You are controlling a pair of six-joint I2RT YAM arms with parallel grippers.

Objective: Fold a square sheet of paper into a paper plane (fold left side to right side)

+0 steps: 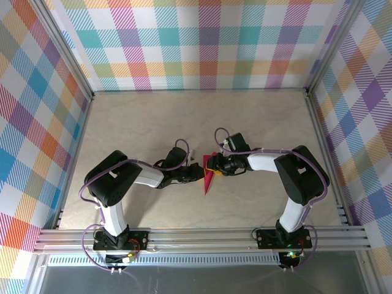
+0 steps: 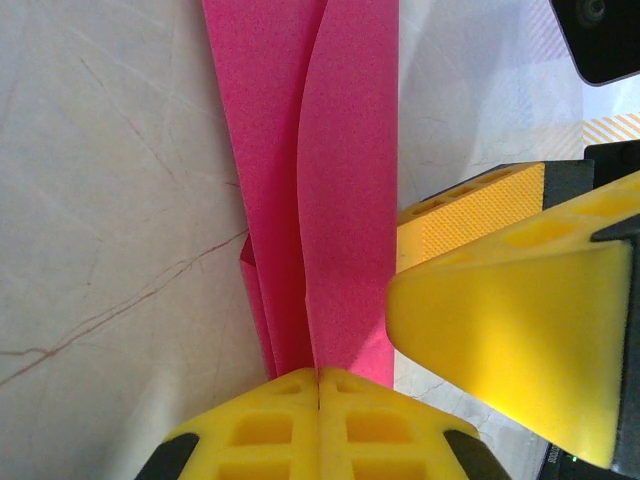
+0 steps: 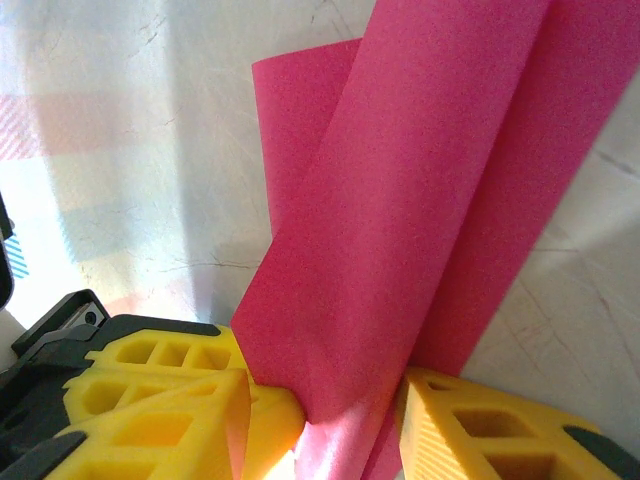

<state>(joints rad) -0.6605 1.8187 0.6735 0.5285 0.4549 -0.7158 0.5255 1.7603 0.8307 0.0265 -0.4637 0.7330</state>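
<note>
The paper plane (image 1: 207, 182) is magenta-pink paper folded into a narrow pointed strip at the middle of the table, between both arms. My left gripper (image 1: 197, 174) reaches it from the left. In the left wrist view its yellow fingertips (image 2: 280, 395) are pressed together, and the creased layers of the paper plane (image 2: 340, 180) run into the seam of the left gripper (image 2: 319, 372). My right gripper (image 1: 215, 164) comes in from the right at the strip's far end. In the right wrist view the loosely folded paper plane (image 3: 420, 200) lies in the gap of the right gripper (image 3: 345, 410), touching only the right finger.
The pale marble-patterned table (image 1: 184, 116) is walled by checked panels (image 1: 196, 43) at the back and sides. An aluminium rail (image 1: 202, 236) with both arm bases runs along the near edge. The right gripper's yellow fingers (image 2: 500, 340) stand close beside my left fingertips.
</note>
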